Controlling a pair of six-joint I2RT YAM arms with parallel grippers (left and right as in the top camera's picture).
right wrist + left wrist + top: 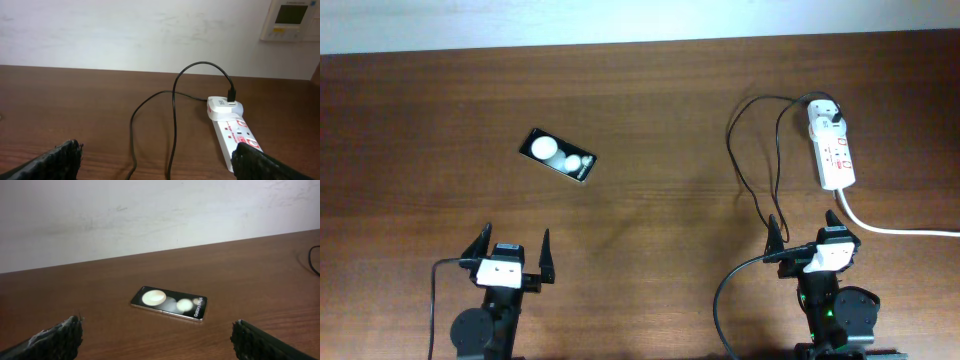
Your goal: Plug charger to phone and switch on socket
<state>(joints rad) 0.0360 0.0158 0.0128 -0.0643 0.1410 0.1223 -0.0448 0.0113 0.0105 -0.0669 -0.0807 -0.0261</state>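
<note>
Charger: black cable looped out from socket, at far right. Phone is laid well apart, centre-left. Left gripper and right gripper are both spread wide, nothing held.

Risks: thin cable may be dropped from the jaws; unheld phone may be pushed away during insertion.

Plug tip cannot be made out near right gripper; switch position unreadable.

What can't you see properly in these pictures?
- Tip of the charger: the cable leaves the bottom edge of the right wrist view. Overhead it is lost at the right gripper.
- Switches on the socket: too small overhead.
- Text on the phone: too small overhead.
</note>
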